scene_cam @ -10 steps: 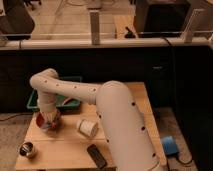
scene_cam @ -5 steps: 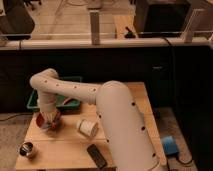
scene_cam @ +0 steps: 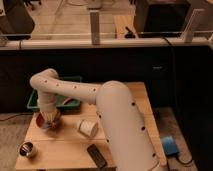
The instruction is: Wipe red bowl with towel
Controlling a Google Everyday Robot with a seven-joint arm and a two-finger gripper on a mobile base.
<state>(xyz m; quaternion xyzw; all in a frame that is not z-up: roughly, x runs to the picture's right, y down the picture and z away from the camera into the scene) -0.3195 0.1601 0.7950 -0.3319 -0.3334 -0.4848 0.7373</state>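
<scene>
Your gripper (scene_cam: 48, 119) sits down in the red bowl (scene_cam: 42, 121) at the table's (scene_cam: 60, 145) left edge, with the green bin (scene_cam: 36, 100) behind, a tipped cup (scene_cam: 87, 128) right, a metal cup (scene_cam: 27, 149) in front.

White arm (scene_cam: 95, 95) bends left, then down — gripper (scene_cam: 48, 119) seemingly low, a little above the table.

Soft light falls from above on the desk (scene_cam: 65, 142), leaving its wood warm and pale. The white arm (scene_cam: 117, 112) catches the most light, with a mild sheen along its top. Behind the desk the wall is dark. The gripper (scene_cam: 48, 119) sits shaded at the red bowl (scene_cam: 39, 120), on the desk's left side.
</scene>
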